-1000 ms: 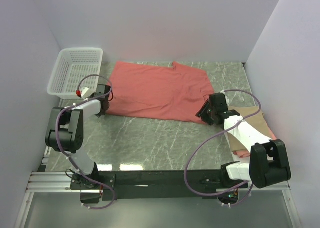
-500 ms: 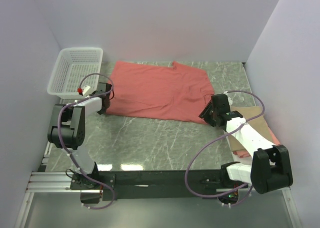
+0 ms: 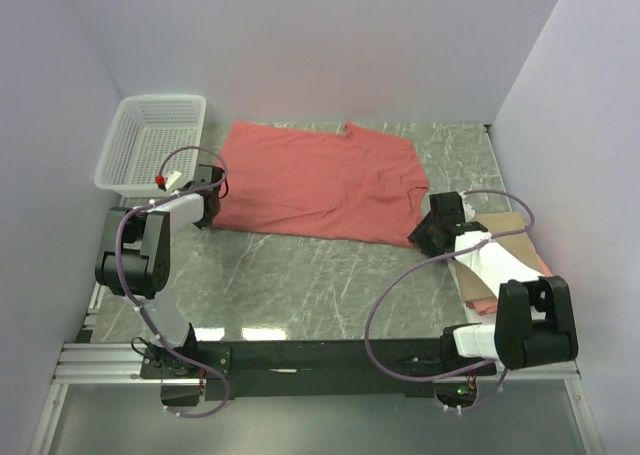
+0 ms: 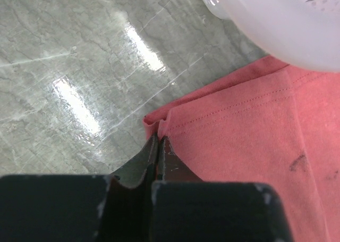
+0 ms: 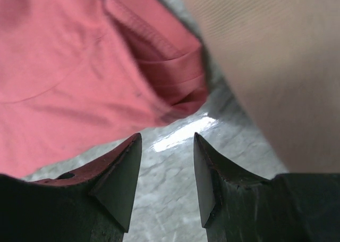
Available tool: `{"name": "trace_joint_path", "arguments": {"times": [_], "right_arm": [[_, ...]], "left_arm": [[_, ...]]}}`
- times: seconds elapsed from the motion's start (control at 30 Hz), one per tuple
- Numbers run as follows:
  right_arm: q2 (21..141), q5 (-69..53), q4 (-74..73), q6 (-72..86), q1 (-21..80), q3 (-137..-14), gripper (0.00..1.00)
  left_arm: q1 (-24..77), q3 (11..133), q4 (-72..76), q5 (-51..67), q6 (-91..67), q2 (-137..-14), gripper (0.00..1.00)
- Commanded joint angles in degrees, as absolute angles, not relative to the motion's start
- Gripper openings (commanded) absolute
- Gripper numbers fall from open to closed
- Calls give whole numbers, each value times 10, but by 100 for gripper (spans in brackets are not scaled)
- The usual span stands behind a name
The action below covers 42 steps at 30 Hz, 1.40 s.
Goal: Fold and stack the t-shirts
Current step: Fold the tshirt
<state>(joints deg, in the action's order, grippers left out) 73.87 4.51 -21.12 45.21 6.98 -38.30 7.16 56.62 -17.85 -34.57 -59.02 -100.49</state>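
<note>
A large salmon-red t-shirt [image 3: 320, 180] lies spread flat at the back of the table. My left gripper [image 3: 212, 207] sits at its near-left corner and is shut on the hem, where the wrist view shows a small fold of red cloth [image 4: 239, 130] pinched at the tips of the left gripper [image 4: 159, 141]. My right gripper [image 3: 425, 237] is open, low over bare table just off the shirt's near-right sleeve [image 5: 175, 88], with nothing between its fingers. Folded tan [image 3: 505, 235] and pink [image 3: 485, 305] t-shirts lie under the right arm.
A white mesh basket [image 3: 150, 140] stands at the back left, its rim [image 4: 276, 24] close beside the left gripper. The tan shirt [image 5: 265, 56] lies just right of the right gripper [image 5: 167, 138]. White walls enclose three sides of the marble table [image 3: 300, 275].
The left gripper has shut on the shirt's near-left corner. The right gripper has shifted a little to the right along the shirt's near edge, still open.
</note>
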Motion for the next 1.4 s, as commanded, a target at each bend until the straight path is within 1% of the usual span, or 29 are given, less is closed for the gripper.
{"name": "trace_joint_path", "arguments": {"times": [0.0, 0.43, 0.57, 0.63, 0.67, 0.7, 0.8, 0.97, 1.07, 1.27, 1.37], "right_arm": [[764, 77, -203, 440, 65, -408, 51], [825, 127, -196, 429, 66, -433, 51], [844, 126, -197, 421, 65, -450, 47], [844, 125, -199, 414, 65, -455, 33], [839, 124, -202, 411, 66, -456, 24], [830, 127, -206, 410, 66, -458, 9], [806, 136, -231, 396, 66, -467, 0], [745, 127, -258, 384, 65, -466, 0], [714, 118, -272, 382, 65, -456, 0], [644, 94, -298, 378, 65, -425, 0], [602, 77, -314, 377, 66, -407, 0]], "left_arm": [[70, 577, -177, -349, -577, -997, 1], [69, 579, -174, -343, -570, -1000, 1], [70, 583, -176, -343, -569, -1003, 1], [69, 583, -177, -345, -569, -1002, 1], [69, 584, -178, -348, -569, -1000, 1], [69, 583, -180, -349, -569, -998, 1], [68, 584, -193, -353, -573, -987, 1], [68, 584, -234, -371, -591, -966, 1], [68, 568, -250, -387, -606, -933, 1], [68, 514, -283, -397, -630, -847, 1], [68, 469, -299, -400, -650, -799, 1]]}}
